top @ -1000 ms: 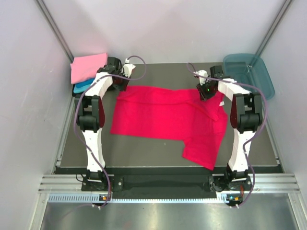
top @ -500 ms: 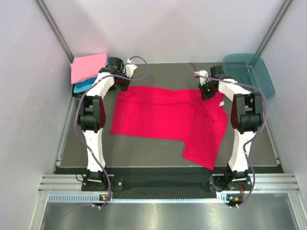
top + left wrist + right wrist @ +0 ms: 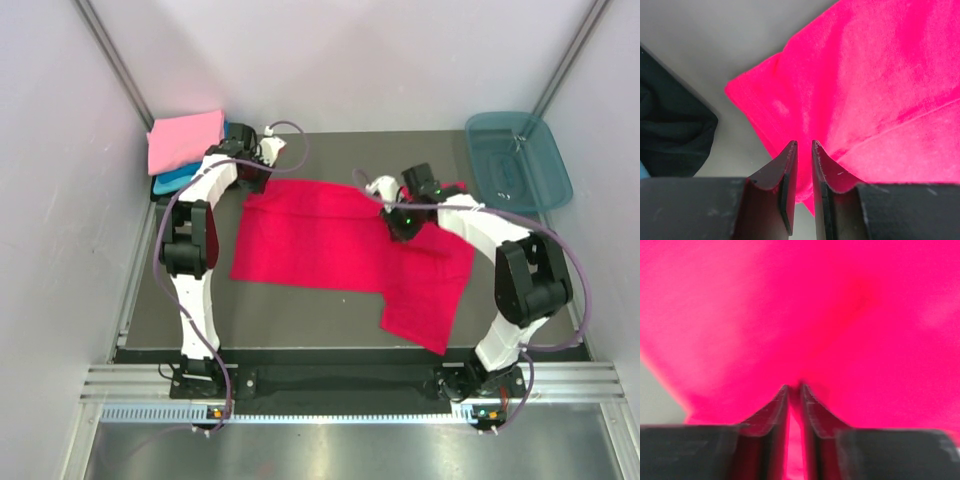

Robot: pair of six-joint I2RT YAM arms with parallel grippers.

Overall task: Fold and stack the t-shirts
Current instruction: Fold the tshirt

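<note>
The crimson-red soft fabric t-shirt (image 3: 345, 240) is spread mid-bench; its fabric is pinched mid-shirt in the right gripper (image 3: 794, 390) for folding, the left gripper (image 3: 803, 145) jaws nearly pressed together at its far-left corner.

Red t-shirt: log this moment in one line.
red t-shirt spread on table | right gripper shut on its fabric, mid-shirt | left gripper nearly shut at far-left corner

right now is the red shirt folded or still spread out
Partly folded. The red shirt lies mostly flat on the table, with its right part doubled over where the right gripper pinches it.
</note>
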